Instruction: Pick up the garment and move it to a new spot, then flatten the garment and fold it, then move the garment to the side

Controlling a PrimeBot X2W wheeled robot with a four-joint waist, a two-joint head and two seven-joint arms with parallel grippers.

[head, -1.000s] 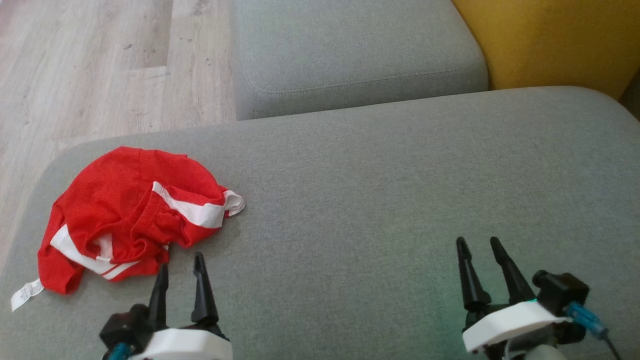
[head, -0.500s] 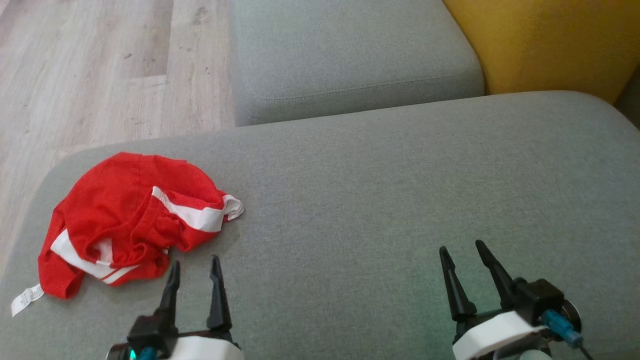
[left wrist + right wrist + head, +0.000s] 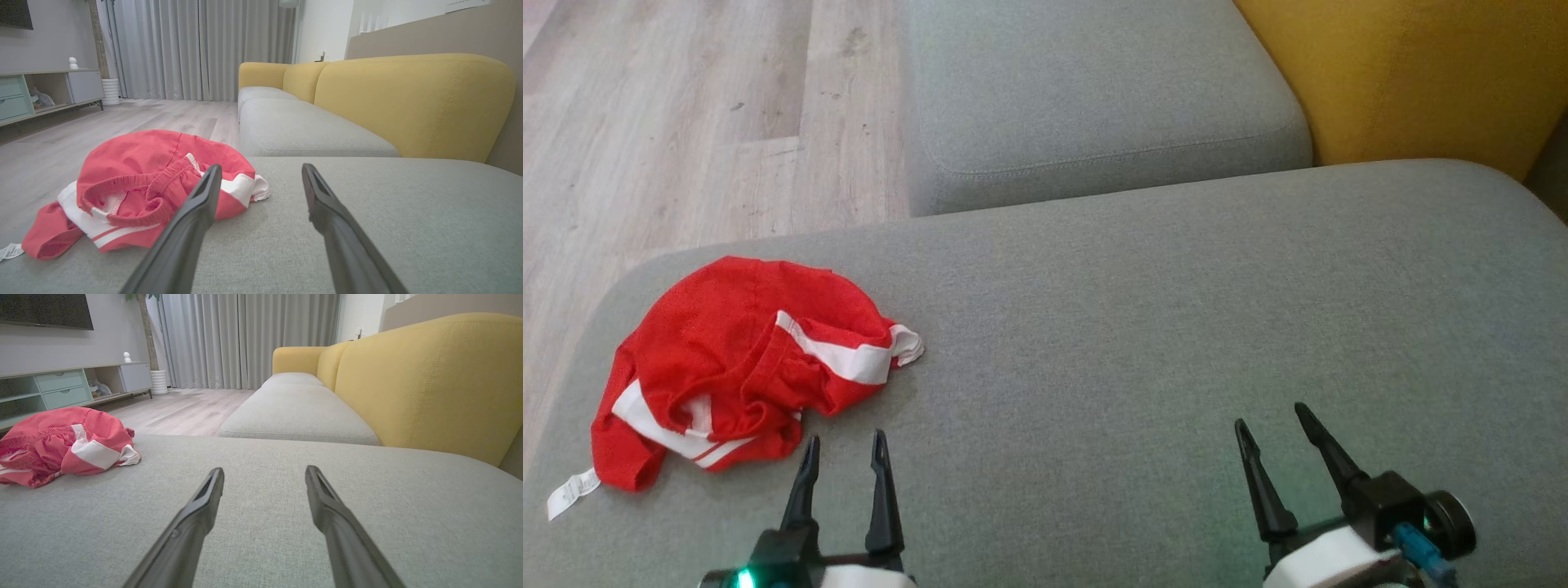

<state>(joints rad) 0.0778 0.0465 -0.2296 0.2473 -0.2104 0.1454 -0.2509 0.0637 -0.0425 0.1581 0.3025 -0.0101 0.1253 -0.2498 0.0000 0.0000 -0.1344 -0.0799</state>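
The garment (image 3: 727, 359) is a pair of red shorts with white stripes, crumpled in a heap at the left end of the grey sofa seat (image 3: 1143, 327). A white label sticks out at its lower left. My left gripper (image 3: 845, 442) is open just below the heap's right side, with nothing between its fingers. In the left wrist view the garment (image 3: 143, 188) lies ahead and left of the left gripper (image 3: 261, 171), apart from it. My right gripper (image 3: 1270, 415) is open over bare cushion at the lower right. The right wrist view shows the garment (image 3: 61, 445) far left of the right gripper (image 3: 264, 470).
A second grey seat cushion (image 3: 1094, 90) lies beyond the one I work on. A yellow backrest (image 3: 1421, 73) rises at the upper right. Wooden floor (image 3: 686, 122) lies past the sofa's left edge. A low media cabinet (image 3: 61, 388) and curtains stand across the room.
The head camera has tilted, shifting the whole picture slightly down. Both grippers sit lower in the picture; the left one stands further right relative to the garment. Both stay open. The garment has not moved.
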